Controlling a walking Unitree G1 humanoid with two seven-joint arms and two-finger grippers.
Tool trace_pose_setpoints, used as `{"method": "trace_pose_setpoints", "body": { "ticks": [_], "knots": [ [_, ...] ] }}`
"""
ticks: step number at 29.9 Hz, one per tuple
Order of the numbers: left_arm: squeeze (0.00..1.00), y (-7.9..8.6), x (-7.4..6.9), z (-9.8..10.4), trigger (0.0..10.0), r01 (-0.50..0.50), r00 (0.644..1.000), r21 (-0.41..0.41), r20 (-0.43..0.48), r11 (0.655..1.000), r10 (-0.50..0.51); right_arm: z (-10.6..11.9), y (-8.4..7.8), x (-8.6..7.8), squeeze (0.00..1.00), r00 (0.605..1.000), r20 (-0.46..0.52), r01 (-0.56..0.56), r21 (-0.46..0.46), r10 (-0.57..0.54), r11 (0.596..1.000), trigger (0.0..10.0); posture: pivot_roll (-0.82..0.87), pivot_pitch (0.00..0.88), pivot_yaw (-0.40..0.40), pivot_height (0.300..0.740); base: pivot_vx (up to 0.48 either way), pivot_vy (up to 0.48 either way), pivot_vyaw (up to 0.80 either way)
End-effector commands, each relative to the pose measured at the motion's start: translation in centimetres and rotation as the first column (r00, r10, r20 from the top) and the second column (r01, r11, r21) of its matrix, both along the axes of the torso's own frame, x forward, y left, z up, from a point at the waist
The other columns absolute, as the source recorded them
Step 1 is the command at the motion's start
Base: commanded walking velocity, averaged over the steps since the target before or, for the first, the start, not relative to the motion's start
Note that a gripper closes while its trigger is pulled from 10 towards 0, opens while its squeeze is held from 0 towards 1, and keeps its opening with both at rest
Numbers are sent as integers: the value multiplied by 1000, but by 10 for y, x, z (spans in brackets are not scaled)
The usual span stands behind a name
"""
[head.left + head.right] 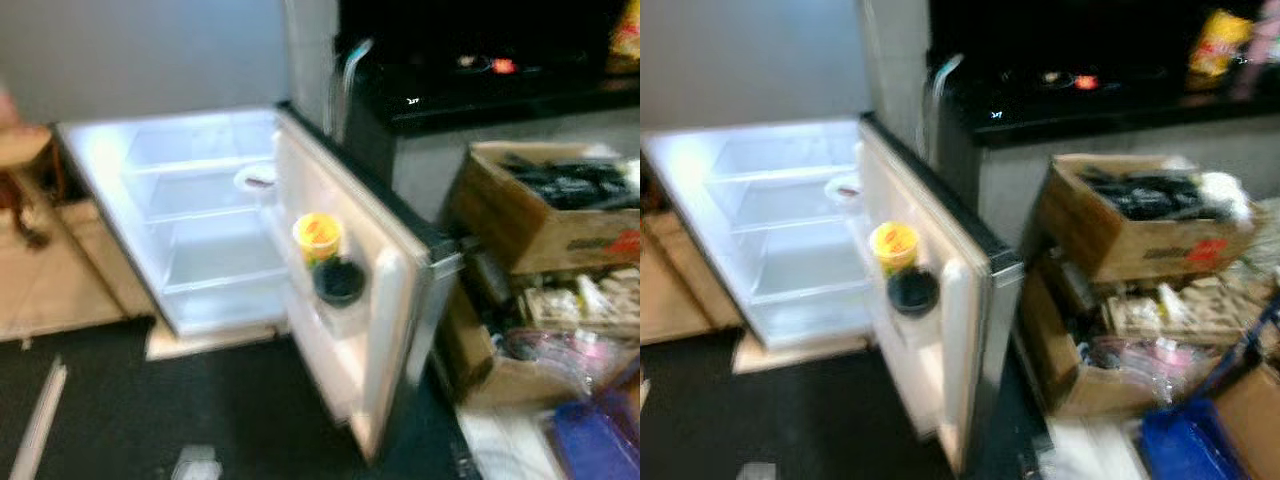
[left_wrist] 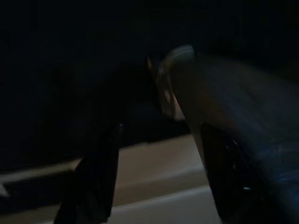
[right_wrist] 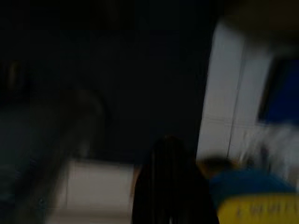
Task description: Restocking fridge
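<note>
Right claw point(image 3: 170, 186) looks pressed together around something yellow and blue, hard to tell; left claw point(image 2: 154, 177) is spread and empty. Ahead, the fridge point(image 1: 200, 220) stands open, door bin holding a yellow cup point(image 1: 317, 236). I'd step closer and aim for the nearly bare shelves.

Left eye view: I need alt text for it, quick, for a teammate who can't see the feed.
A small fridge stands open with lit shelves, bare but for a white bowl; its door swings toward the camera, holding a yellow-lidded cup and a dark bowl in the door rack. To the right sit cluttered cardboard boxes. The image is blurred.
</note>
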State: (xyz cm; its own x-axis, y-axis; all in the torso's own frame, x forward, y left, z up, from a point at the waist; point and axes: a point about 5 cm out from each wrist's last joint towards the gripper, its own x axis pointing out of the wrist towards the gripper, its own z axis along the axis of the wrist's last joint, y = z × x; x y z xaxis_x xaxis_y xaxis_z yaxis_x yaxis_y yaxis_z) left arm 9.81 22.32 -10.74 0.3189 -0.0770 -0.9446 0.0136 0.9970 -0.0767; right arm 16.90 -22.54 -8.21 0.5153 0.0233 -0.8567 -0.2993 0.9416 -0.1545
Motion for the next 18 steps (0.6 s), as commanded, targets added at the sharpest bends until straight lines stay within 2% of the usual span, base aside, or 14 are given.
{"method": "trace_pose_setpoints", "body": {
  "ticks": [1,5,11,17,18],
  "knots": [
    [0,-2,7,2,10000,25,1000,-3,17,1000,-25,-8,1,-19,0,998,-55,30,6,-30,1000,10000,-69,0,-19,740,0,-469,0],
    [0,-8,15,2,10000,-3,999,1,36,1000,3,-9,1,-19,0,998,-56,31,8,-31,999,10000,-70,1,-18,740,0,-457,0],
    [0,-24,26,2,10000,-7,998,7,63,1000,7,-9,2,-19,0,998,-57,32,22,-31,999,10000,-72,3,-21,740,0,0,0],
    [0,-25,25,1,10000,-8,998,-2,61,1000,8,-8,-1,-19,0,998,-48,46,8,-45,999,10000,-72,7,-20,740,0,0,0],
    [0,-22,22,1,10000,-11,998,-6,58,1000,11,-6,-6,-16,0,996,-20,90,-12,-91,996,10000,-72,7,-20,740,0,0,0]
  ]
}}
